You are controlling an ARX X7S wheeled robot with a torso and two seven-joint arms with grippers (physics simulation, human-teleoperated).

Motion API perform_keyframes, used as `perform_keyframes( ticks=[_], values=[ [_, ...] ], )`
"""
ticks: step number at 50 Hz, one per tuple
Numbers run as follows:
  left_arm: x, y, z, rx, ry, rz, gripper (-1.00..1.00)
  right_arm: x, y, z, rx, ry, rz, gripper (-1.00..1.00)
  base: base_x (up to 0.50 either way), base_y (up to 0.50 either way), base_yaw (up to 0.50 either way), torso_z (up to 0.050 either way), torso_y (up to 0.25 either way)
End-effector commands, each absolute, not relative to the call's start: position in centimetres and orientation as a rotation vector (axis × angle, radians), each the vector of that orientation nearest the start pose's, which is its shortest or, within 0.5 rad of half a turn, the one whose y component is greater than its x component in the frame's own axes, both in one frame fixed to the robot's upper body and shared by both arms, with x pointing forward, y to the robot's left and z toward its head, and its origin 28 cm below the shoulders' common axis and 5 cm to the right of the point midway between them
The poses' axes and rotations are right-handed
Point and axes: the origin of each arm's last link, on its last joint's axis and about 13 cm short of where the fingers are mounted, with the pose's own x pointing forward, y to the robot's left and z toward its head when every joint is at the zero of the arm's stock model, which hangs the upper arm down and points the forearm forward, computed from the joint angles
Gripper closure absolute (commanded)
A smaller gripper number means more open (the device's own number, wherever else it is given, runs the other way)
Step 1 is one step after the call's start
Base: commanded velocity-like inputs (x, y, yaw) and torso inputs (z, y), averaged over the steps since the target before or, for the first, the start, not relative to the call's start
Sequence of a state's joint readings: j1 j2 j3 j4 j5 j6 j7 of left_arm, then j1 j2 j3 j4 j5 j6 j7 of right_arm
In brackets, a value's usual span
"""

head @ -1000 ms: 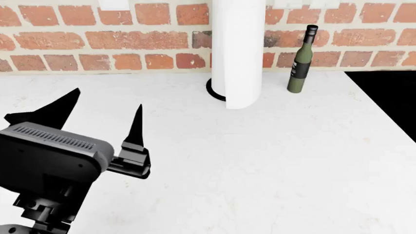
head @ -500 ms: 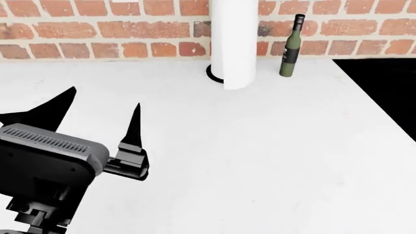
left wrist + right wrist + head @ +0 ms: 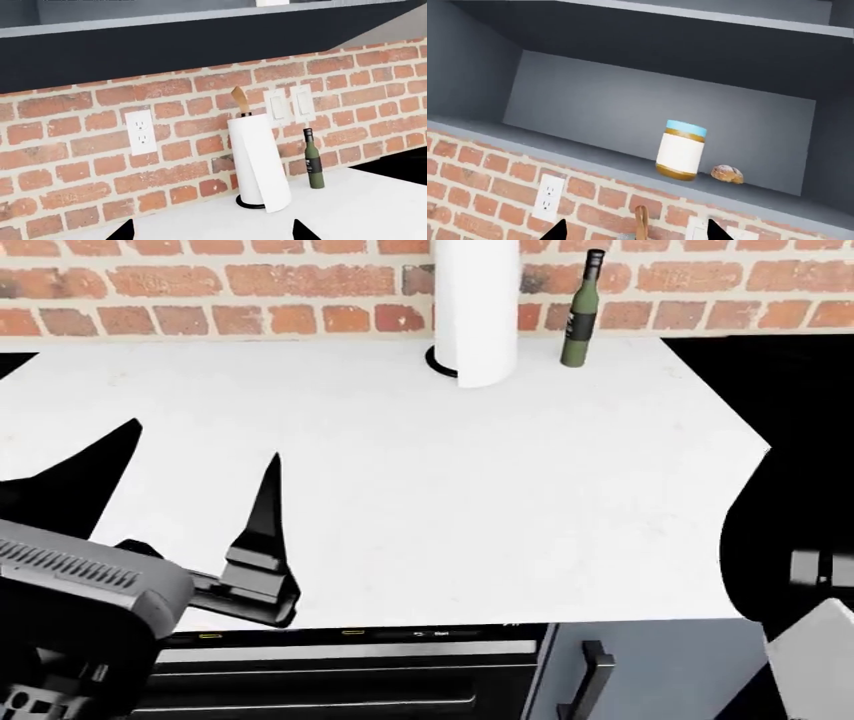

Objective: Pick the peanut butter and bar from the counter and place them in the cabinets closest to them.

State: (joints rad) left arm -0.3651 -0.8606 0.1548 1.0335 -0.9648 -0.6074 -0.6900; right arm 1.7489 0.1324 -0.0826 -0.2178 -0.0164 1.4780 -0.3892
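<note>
- our landmark is the paper towel roll [image 3: 475,310], a tall white roll that stands at the back of the counter [image 3: 534,500], close to the brick wall [image 3: 200,285].
- a dark green bottle [image 3: 578,310] stands upright just beside the roll, on the side away from our left arm, and it does not touch the roll.
- our left gripper [image 3: 187,490] hangs over the counter in front of the roll and off to the left of it. its two black pointed fingers [image 3: 267,510] are spread wide apart, and nothing is between them.
- in the left wrist view we see the roll [image 3: 257,165] with a brown wooden knob on top, the bottle [image 3: 314,159] near it, a white wall plug [image 3: 141,132] on the bricks on one side of the roll, and white switches [image 3: 291,104] behind it on the other side.
- the peanut butter [image 3: 681,149] stands upright on a grey cabinet shelf [image 3: 594,150] high above the roll. it has a light blue lid and a white label.
- a small brown lumpy thing [image 3: 727,173] sits on the same shelf just beside the jar. we cannot tell what it is.
- of our right gripper [image 3: 636,229] we see only two black tips far apart, with nothing held between them. the jar is well apart from them.
- we see the small brown thing in the right wrist view.
- under the front edge of the counter there is a dark dishwasher and a grey door with a black handle [image 3: 594,680].
</note>
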Motion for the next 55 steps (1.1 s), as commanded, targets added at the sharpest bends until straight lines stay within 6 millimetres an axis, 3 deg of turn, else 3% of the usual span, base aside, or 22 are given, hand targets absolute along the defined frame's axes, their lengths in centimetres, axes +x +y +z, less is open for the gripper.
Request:
perform_keyframes(
  ticks=[1,6,24,55],
  values=[
    [15.5,23.5,21.9,0.118,-0.372,-0.202,-1.0,26.0,-12.8,41.2,-0.154,-0.416,0.252,-1.0,0.0,0.0,0.0,0.0,0.0],
    [15.5,23.5,21.7,0.103,-0.376,-0.199,-1.0,26.3,-13.2,39.3,-0.144,-0.39,0.248,-1.0,-0.29,0.11,0.0,0.0,0.0],
    [15.4,23.5,21.4,0.051,-0.412,-0.204,-1.0,27.1,-13.3,35.2,-0.17,-0.306,0.285,-1.0,-0.4,0.39,0.0,0.0,0.0],
    [15.5,24.0,20.8,0.045,-0.399,-0.184,-1.0,26.6,-13.8,30.0,-0.225,-0.309,0.323,-1.0,-0.37,0.33,0.0,0.0,-0.001]
  ],
)
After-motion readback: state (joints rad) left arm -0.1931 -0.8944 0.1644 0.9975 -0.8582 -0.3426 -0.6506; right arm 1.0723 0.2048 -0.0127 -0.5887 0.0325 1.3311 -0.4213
